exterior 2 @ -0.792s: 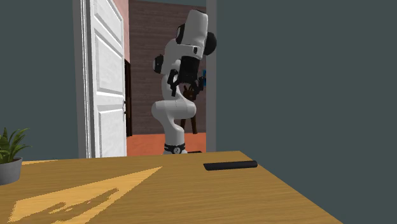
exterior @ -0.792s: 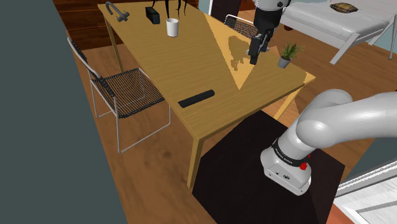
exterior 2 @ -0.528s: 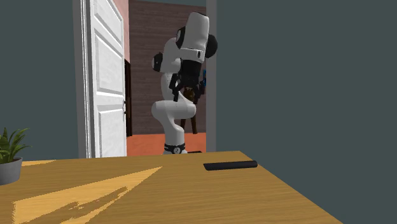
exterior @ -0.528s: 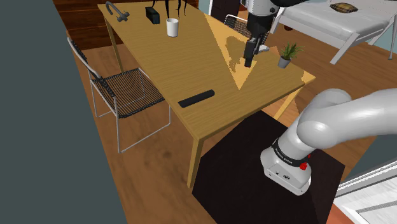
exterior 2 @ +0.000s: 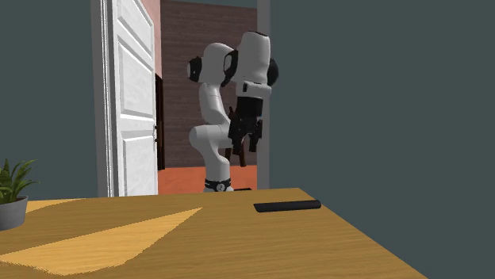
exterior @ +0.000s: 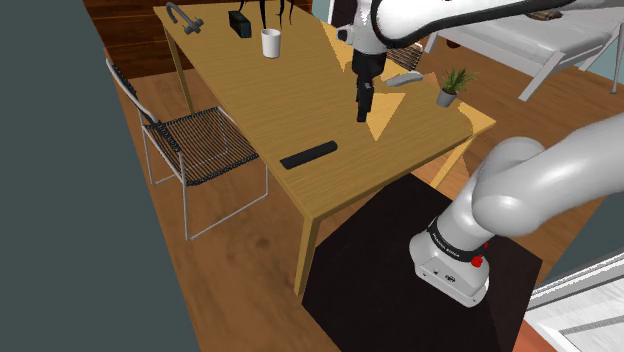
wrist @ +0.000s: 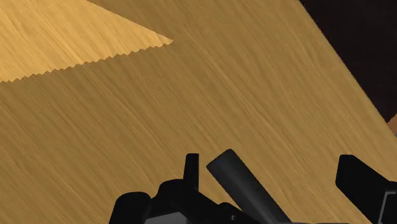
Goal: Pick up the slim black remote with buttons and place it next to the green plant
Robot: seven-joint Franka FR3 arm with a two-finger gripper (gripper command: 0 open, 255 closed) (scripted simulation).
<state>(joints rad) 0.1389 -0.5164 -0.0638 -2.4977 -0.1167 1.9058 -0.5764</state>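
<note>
The slim black remote (exterior: pixel 308 154) lies flat near the table's (exterior: pixel 260 110) front edge, also seen as the remote (exterior 2: pixel 287 206) at the second exterior view's right. The green plant (exterior: pixel 452 84) in a grey pot stands at the table's corner on the shoulder view's right; this plant (exterior 2: pixel 12 194) is at the second exterior view's left edge. My gripper (exterior: pixel 364 112) hangs over the middle of the table, up and right of the remote, pointing down. In the wrist view the gripper (wrist: pixel 273 175) is open, and a dark slim bar (wrist: pixel 236 181), probably the remote's end, lies between the fingers untouched.
A white cup (exterior: pixel 270 42) and a black box (exterior: pixel 238 22) stand at the table's far end. A wire chair (exterior: pixel 200 148) sits at the table's left side. A dark mat (exterior: pixel 400 260) lies under the stand. A white door (exterior 2: pixel 131 95) stands open behind the arm.
The arm has swung from beside the plant toward the shoulder view's left, bringing the gripper over the table's middle and closer to the remote. The remote and plant have not moved.
</note>
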